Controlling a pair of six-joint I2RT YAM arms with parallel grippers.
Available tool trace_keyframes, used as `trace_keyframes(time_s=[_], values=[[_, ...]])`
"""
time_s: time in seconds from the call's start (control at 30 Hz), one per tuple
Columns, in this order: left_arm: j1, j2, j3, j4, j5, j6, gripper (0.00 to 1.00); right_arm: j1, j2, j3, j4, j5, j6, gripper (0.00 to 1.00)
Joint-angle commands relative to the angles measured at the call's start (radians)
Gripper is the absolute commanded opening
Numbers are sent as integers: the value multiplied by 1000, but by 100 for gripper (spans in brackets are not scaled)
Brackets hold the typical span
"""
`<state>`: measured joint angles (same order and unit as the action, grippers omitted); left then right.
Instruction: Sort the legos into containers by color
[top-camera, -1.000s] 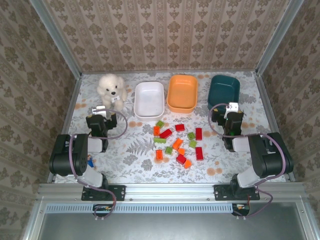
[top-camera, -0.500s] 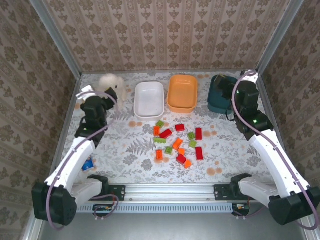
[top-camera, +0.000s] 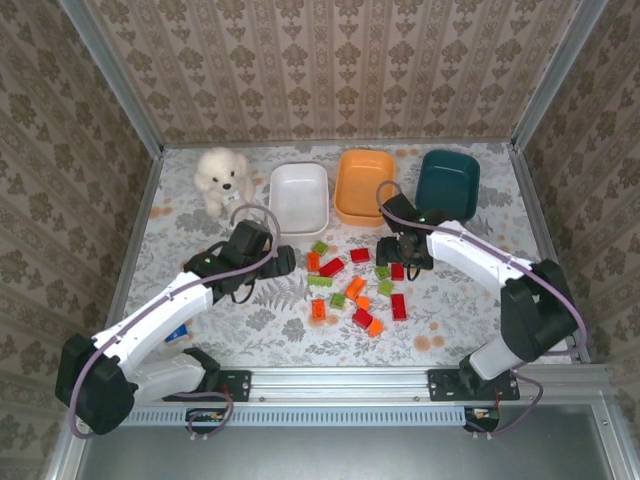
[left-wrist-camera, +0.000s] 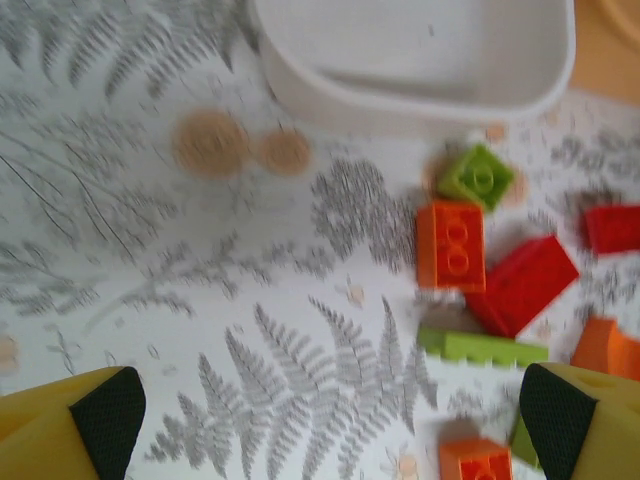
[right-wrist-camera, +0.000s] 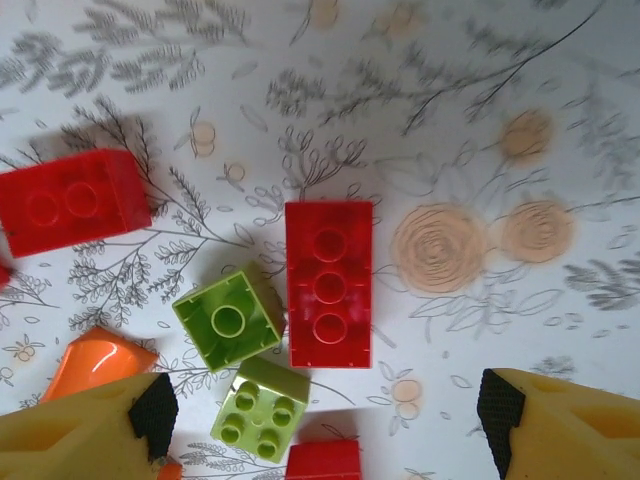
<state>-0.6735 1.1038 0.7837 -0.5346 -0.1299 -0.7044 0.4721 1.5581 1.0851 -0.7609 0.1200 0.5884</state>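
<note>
A floral-patterned bench (top-camera: 250, 320) is seen from above. Three containers stand in a row along its far edge: a white tub (top-camera: 298, 198), an orange tub (top-camera: 364, 186), and a dark teal tub (top-camera: 447, 183) toward the far right corner. A white plush dog (top-camera: 222, 178) sits near the far left corner, apart from the work. The legos (top-camera: 399, 306), red, orange and light green, lie loose at the bench's centre, just in front of the tubs. None sits in a tub, so sorting appears not yet begun.

The left arm reaches in from the near left corner. The left pincer (top-camera: 283, 261) is well above the bench beside the pile's left edge, released and empty, its yellow fingers (left-wrist-camera: 60, 420) spread wide. Its wrist camera shows an orange brick (left-wrist-camera: 450, 245) just ahead, a green brick (left-wrist-camera: 478, 177) beyond it and the white tub's wall behind. It seems placed to work the pile from that side.

The right pincer (top-camera: 403, 253) hovers over the pile's right side, likewise released and empty. A long red brick (right-wrist-camera: 329, 283) lies centred between its spread fingers, which would close across the narrow width. That is probably why it sits there. Two green bricks (right-wrist-camera: 228, 322) crowd the red one's left side and could be nudged.
</note>
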Motion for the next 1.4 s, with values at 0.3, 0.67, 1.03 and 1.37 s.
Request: trace_keyframes(time_s=[0.3, 0.67, 1.03, 1.37], values=[[-30, 40, 33, -5, 48, -15, 100, -101, 203, 45, 115, -142, 86, 67], [-34, 43, 38, -2, 52, -18, 100, -109, 213, 30, 92, -106, 87, 35], [-41, 62, 67, 3, 61, -4, 100, -280, 52, 252, -21, 41, -50, 29], [-81, 78, 110, 18, 88, 14, 100, -488, 601, 840, -145, -54, -90, 28]])
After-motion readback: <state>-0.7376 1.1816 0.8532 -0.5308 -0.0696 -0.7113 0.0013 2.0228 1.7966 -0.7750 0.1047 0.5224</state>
